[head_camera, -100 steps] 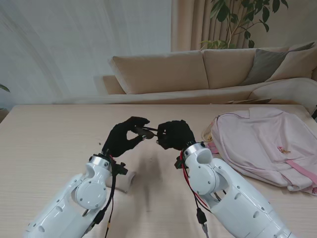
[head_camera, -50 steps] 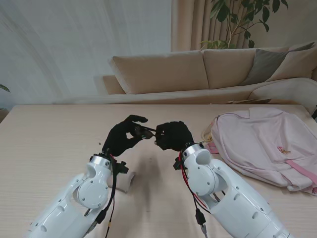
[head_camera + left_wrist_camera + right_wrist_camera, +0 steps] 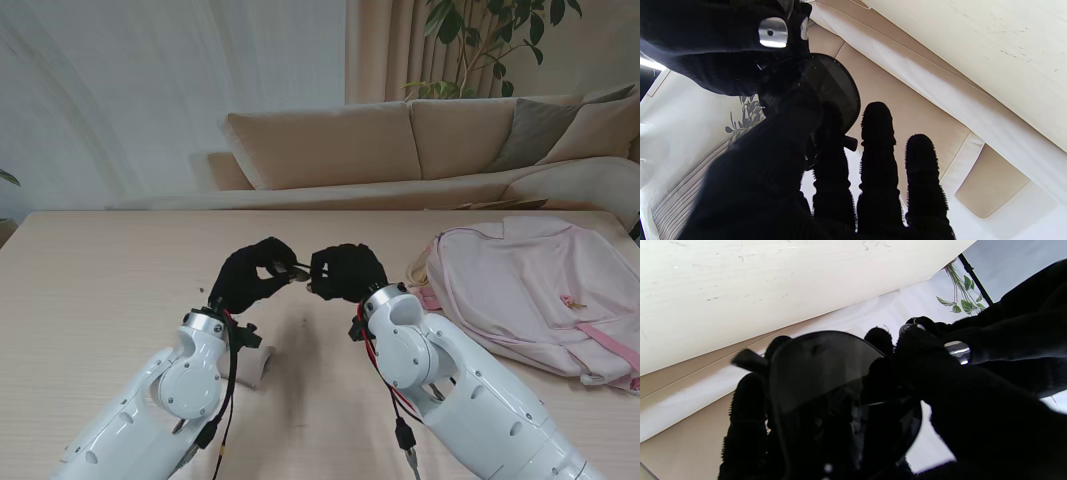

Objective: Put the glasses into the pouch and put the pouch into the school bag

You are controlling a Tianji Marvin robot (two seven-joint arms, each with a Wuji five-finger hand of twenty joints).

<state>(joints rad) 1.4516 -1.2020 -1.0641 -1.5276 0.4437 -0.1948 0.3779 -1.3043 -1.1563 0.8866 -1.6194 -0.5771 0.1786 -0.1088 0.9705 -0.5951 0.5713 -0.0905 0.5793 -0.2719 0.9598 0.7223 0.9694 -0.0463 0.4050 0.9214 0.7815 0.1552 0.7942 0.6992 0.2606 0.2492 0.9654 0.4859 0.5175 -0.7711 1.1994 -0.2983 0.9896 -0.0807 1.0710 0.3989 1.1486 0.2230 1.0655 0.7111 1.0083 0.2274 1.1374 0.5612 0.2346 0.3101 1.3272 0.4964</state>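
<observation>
Both hands meet above the surface (image 3: 120,270), well left of the bag (image 3: 540,290), with the glasses (image 3: 298,271) held between them. The left robot hand (image 3: 250,275) pinches one end of the glasses with thumb and forefinger; in its wrist view a dark lens (image 3: 835,90) sits against the fingers (image 3: 877,133), the outer two of which stand straight. The right robot hand (image 3: 347,272) is curled around the other end; its wrist view shows a lens (image 3: 826,373) lying across its fingers (image 3: 746,396). The pink bag lies flat on the surface, right of the hands. A small white thing (image 3: 250,368), partly hidden by the left arm, lies on the surface nearer to me than the hands; what it is cannot be told.
</observation>
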